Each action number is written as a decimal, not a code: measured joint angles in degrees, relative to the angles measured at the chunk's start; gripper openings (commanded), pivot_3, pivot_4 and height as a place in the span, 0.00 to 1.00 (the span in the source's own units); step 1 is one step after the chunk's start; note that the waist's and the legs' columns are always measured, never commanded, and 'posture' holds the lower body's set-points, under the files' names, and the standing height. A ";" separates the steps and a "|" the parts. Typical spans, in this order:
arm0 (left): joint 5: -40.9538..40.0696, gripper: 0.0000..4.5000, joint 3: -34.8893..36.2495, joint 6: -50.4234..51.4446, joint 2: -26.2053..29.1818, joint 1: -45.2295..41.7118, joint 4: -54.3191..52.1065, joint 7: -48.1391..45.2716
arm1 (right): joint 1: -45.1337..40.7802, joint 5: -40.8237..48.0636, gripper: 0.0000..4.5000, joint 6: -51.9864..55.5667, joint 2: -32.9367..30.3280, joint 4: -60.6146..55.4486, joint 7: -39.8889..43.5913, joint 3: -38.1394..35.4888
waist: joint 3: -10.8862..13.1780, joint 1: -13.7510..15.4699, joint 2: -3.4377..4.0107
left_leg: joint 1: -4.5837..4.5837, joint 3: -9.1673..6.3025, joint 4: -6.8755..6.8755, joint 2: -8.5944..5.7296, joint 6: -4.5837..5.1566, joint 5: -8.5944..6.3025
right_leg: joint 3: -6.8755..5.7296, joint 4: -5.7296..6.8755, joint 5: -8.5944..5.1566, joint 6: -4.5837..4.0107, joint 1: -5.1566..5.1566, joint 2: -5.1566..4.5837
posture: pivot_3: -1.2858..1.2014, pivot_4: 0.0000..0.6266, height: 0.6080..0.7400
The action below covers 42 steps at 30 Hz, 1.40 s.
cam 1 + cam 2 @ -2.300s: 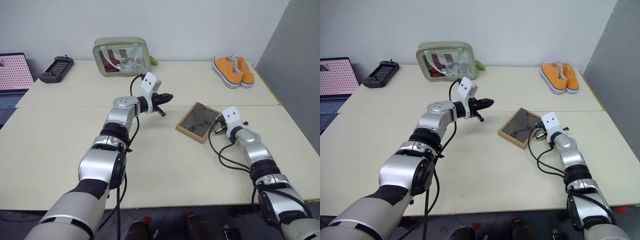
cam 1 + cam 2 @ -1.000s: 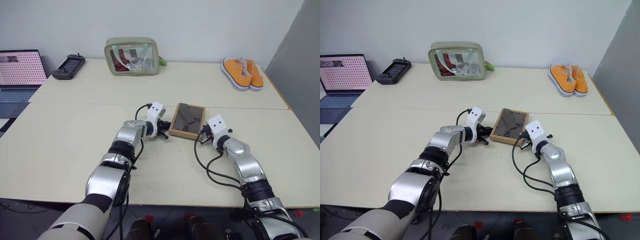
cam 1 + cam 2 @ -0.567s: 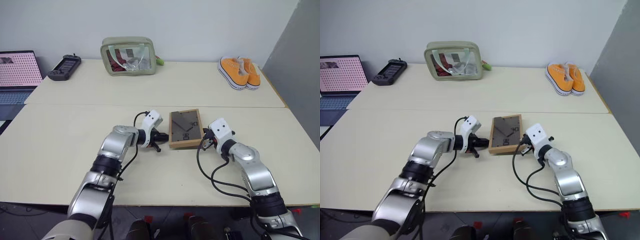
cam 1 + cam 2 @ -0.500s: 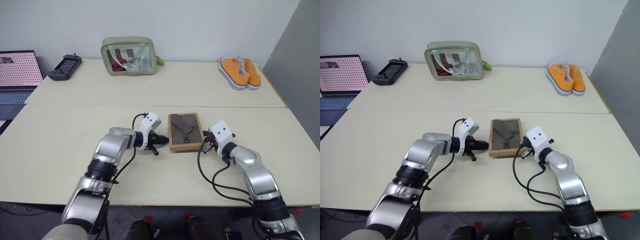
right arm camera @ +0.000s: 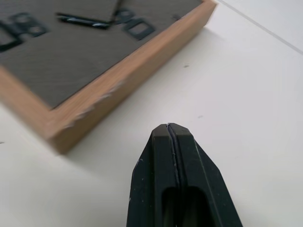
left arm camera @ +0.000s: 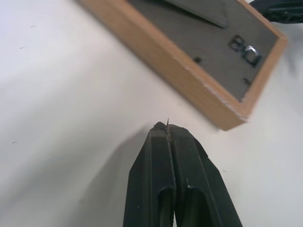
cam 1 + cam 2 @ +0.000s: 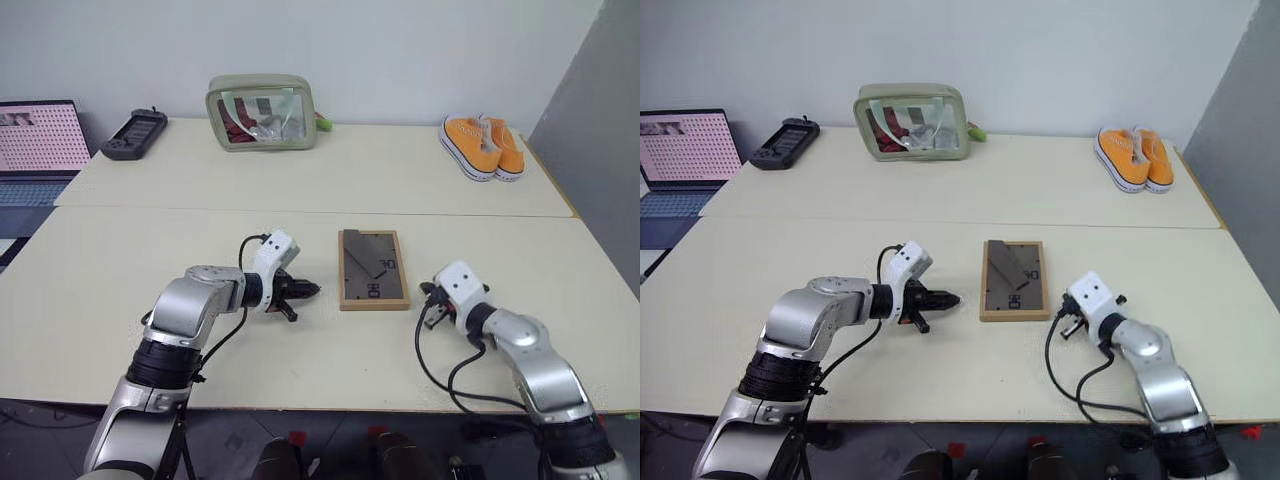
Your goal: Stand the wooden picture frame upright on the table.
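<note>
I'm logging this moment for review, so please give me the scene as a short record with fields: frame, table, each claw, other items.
frame: wooden picture frame lies flat, dark back panel up, stand folded, not yet upright
table: pale table with a seam across it
left claw: left claw shut, empty, beside the frame, apart from it
right claw: right claw shut, empty, near the frame's corner, not touching
other items: orange shoes, clear pouch, game controller, laptop

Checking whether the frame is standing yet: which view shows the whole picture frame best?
The right eye view: the picture frame shows whole, lying flat with its dark back up on the table. The left eye view shows the same. Each wrist view gives just some of the wooden edge and part of the back.
</note>
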 measured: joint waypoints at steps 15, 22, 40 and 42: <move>2.74 0.01 -1.79 -12.91 -13.78 -8.15 16.71 8.81 | -7.98 -1.09 0.00 -6.46 3.56 11.98 -1.30 1.30 | 0.02 1.38 -0.01 | -0.34 -0.05 -0.09 -0.02 -0.02 0.00 | -0.08 -0.50 0.03 -0.01 -0.07 -0.07 | 0.52 0.24 1.00; -0.42 0.01 -3.18 -4.73 -8.75 -1.64 3.32 5.69 | -2.30 -0.55 0.00 -2.20 3.57 2.51 -1.16 1.13 | 0.02 1.08 0.02 | -0.30 -0.11 -0.06 0.01 -0.05 0.02 | -0.11 -0.43 0.05 0.03 -0.03 -0.04 | 0.52 0.24 1.00; -18.86 0.01 7.32 19.49 0.32 -10.03 12.82 -6.23 | 0.99 1.68 0.00 -2.99 -13.84 -2.37 9.59 -1.65 | 0.08 1.06 0.05 | -0.30 -0.22 0.01 -0.03 -0.03 0.02 | -0.22 -0.50 0.06 0.10 0.03 -0.03 | 0.52 0.24 1.00; -19.15 0.01 7.48 20.19 0.12 -11.48 16.59 -6.44 | 1.05 2.06 0.00 -3.47 -14.65 -2.34 10.88 -1.65 | 0.08 0.84 0.05 | -0.31 -0.18 -0.01 -0.04 -0.03 0.02 | -0.18 -0.51 0.06 0.09 0.02 -0.03 | 0.52 0.24 1.00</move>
